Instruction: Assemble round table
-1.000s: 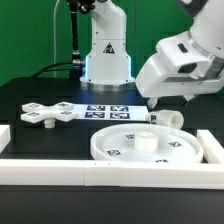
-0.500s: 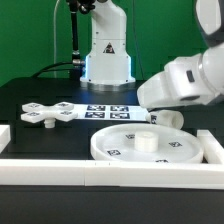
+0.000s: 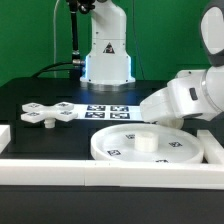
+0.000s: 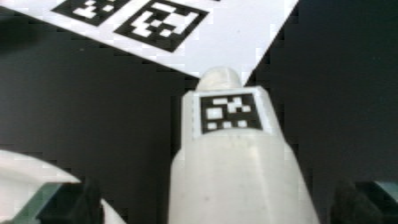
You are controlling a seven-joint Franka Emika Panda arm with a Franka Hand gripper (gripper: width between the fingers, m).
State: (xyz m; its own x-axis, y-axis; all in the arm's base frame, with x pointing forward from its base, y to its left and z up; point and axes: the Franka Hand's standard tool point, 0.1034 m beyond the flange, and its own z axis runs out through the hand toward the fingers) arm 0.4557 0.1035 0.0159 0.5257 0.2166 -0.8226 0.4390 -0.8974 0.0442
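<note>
Progress: no parts joined as far as I see. Round disc (image 3: 97, 146) flat behind front rail (image 3: 80, 172), centre socket bare. Cross base (image 3: 47, 112) well apart, toward exterior view's left. Leg (image 4: 222, 150) lies on table between my fingers. My gripper (image 4: 210, 205) apart, straddling leg, not clamped yet. Left to do: grasp leg, fit to disc, add base. Marker board (image 3: 105, 108) just beyond leg. Disc rim close beside one finger: likely snag.
</note>
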